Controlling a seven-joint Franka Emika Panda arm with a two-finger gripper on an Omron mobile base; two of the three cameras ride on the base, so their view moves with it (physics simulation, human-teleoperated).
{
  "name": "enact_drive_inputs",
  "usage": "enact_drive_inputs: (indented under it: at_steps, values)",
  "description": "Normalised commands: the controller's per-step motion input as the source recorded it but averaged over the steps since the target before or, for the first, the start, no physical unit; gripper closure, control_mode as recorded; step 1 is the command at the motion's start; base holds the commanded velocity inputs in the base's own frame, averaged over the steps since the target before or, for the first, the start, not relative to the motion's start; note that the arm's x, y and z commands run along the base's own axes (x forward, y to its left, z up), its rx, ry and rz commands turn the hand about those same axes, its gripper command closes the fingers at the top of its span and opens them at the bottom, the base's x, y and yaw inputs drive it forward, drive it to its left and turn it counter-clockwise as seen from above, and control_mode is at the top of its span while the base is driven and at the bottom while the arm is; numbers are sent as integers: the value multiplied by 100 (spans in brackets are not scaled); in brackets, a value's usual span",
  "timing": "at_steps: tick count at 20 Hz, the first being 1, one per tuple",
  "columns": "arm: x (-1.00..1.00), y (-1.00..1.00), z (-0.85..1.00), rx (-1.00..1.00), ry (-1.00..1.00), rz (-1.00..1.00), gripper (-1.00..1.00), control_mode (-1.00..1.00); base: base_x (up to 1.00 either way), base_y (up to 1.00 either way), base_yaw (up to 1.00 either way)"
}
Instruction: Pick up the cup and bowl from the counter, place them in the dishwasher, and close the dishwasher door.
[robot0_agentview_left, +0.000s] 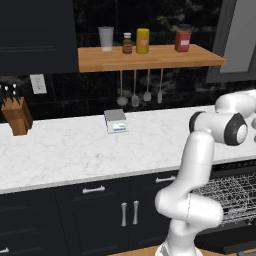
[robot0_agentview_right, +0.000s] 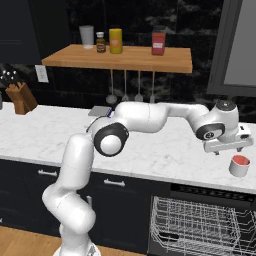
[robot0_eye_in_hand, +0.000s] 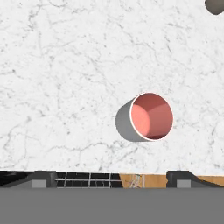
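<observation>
The cup (robot0_agentview_right: 240, 165), grey outside and red inside, stands upright on the white marble counter (robot0_agentview_right: 165, 150) near its front edge, above the dishwasher (robot0_agentview_right: 200, 225). My gripper (robot0_agentview_right: 229, 151) hangs a little above the counter, just left of the cup and clear of it. Looking down in the hand view, the cup (robot0_eye_in_hand: 146, 117) sits slightly right of centre, ahead of my open gripper (robot0_eye_in_hand: 112, 178), which holds nothing. A dull brown rounded shape (robot0_eye_in_hand: 215, 5) is cut off by the corner; I cannot tell whether it is the bowl. The dishwasher (robot0_agentview_left: 225, 195) is open, wire rack out, its door (robot0_agentview_left: 227, 242) folded down.
A wooden knife block (robot0_agentview_left: 17, 117) stands at the counter's far left and a small kitchen scale (robot0_agentview_left: 116, 121) near the back wall. Above is a wooden shelf (robot0_agentview_left: 145, 56) with jars, with utensils (robot0_agentview_left: 140, 92) hanging under it. My arm's elbow (robot0_agentview_right: 111, 139) reaches over the counter.
</observation>
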Motion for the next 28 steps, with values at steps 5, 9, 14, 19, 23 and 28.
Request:
enact_drive_inputs:
  at_steps: [5, 9, 14, 19, 23, 28]
  values:
    - [14, 22, -24, -1, 0, 0, -100, -100, 0, 0, 0]
    - [23, 6, -34, -5, 0, 0, -100, -100, 0, 0, 0]
    - [19, 0, -6, 0, -2, 0, -100, -100, 0, 0, 0]
    - [4, 0, -27, -9, -1, -1, -100, -100, 0, 0, 0]
    - [1, -10, -9, -8, 5, -5, -100, -100, 0, 0, 0]
    - [9, -11, -2, -1, 2, -3, -100, -100, 0, 0, 0]
